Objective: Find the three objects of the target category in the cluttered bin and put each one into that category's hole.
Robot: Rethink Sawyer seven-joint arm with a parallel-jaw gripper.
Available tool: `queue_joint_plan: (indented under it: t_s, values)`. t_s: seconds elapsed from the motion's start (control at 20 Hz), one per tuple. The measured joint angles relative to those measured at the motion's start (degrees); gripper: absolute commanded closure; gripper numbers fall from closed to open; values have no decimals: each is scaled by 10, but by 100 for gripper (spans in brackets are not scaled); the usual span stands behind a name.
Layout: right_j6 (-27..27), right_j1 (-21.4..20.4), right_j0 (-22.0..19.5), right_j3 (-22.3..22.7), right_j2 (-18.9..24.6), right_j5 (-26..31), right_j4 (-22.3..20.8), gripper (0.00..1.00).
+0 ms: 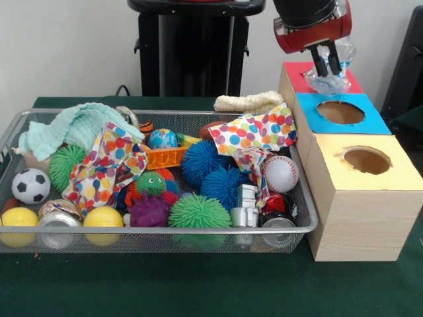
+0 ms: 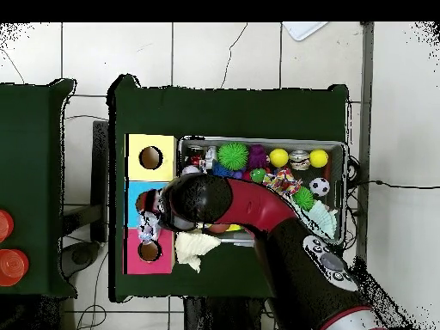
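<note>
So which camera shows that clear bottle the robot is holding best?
The front view: the bottle hangs in the end effector above the boxes, crumpled and see-through. In the overhead view, the arm hides most of the bottle; only a pale bit shows.

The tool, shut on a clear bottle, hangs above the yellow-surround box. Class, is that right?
Not quite. The tool is shut on the clear bottle, but it hangs between the red surround and the blue surround, not above the yellow one, as the front view shows.

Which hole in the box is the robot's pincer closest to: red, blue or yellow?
The red hole. The pincer holds a clear bottle over the red top, beside the blue hole; the yellow hole is farthest.
</note>
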Motion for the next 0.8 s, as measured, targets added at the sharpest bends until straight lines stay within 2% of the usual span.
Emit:
queue_joint_plan:
  t_s: [0.8]
  values:
    - [0,2,9,0,-12,0,1,100]
